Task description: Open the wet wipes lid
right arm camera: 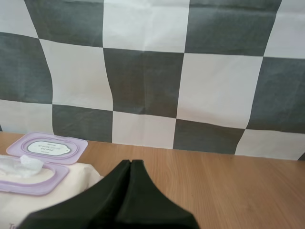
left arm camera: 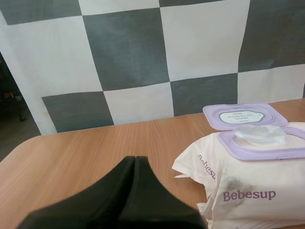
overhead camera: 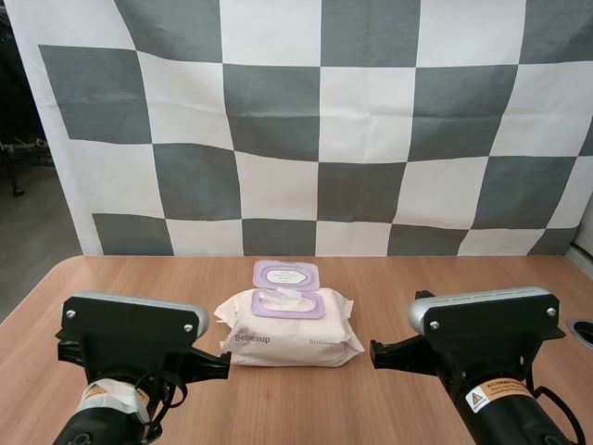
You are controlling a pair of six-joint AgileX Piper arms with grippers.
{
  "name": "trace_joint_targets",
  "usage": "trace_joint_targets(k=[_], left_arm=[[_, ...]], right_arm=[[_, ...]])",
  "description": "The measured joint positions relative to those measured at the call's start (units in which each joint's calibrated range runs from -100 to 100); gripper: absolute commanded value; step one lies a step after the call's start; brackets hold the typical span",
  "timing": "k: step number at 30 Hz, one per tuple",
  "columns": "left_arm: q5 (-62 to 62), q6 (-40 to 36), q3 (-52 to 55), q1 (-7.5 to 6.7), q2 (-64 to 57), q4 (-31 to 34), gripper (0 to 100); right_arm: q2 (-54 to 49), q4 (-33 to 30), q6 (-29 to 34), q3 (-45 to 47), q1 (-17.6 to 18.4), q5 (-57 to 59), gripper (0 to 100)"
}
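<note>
Our left gripper (left arm camera: 135, 158) and right gripper (right arm camera: 130, 162) sit pressed closed on nothing, either side of the wet wipes pack (overhead camera: 295, 338). Its purple lid (overhead camera: 286, 274) lies flipped open.

Bright even light; soft faint shadow under wipes pack (overhead camera: 293, 337).

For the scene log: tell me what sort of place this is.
Likely a robot test bench: a wooden table holds one pack of wet wipes, lid flipped open, with the left gripper and right gripper on either side, both shut.
</note>
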Motion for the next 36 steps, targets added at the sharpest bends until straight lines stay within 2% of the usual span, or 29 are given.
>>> trace_joint_targets(k=[7,22,29,36], left_arm=[[0.0,-7.2,0.0,0.00,0.0,0.3,0],[0.0,-7.4,0.0,0.00,0.0,0.2,0],[0.0,-7.4,0.0,0.00,0.0,0.2,0],[0.0,-7.4,0.0,0.00,0.0,0.2,0]], right_arm=[[0.0,1.9,3.2,0.0,0.0,-1.3,0],[0.0,1.9,3.2,0.0,0.0,-2.8,0],[0.0,1.9,3.2,0.0,0.0,3.2,0],[0.0,2.3,3.2,0.0,0.0,3.2,0]])
